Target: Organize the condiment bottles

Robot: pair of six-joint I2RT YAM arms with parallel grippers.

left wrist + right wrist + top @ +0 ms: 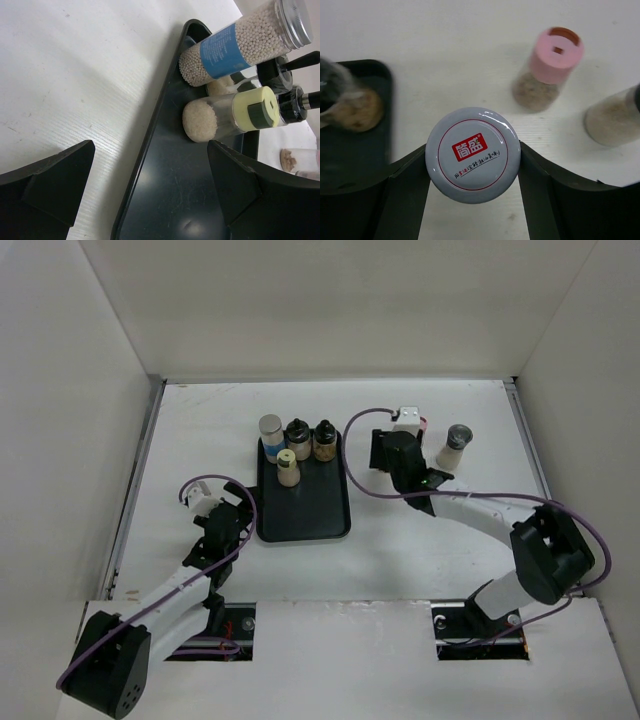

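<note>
At lower centre of the right wrist view, the right gripper is clamped on the white-capped bottle. Its fingers press the round cap from both sides with no gap showing. I cannot tell whether the bottle's base rests on the table or hangs clear of it. I judge the step in hand to be carrying this bottle to the black tray, whose corner lies at the left of that frame.

Procedure I would follow:
1. Hold the cap centred between the fingers and the bottle upright.
2. Raise it straight up before any sideways travel. This avoids sweeping the pink-capped bottle at upper right or the grey-capped bottle near it.
3. Move left and set it down on the bare lower part of the tray. That spot is below the blue-banded bottle, the two black-capped bottles and the cream-capped bottle, which are grouped at the tray's upper end in the overhead view.
4. Release only once the base sits flat.

At lower left of the overhead view, the left gripper sits beside the tray's left rim. Its fingers are spread wide and hold nothing. I would leave it parked there.
</note>
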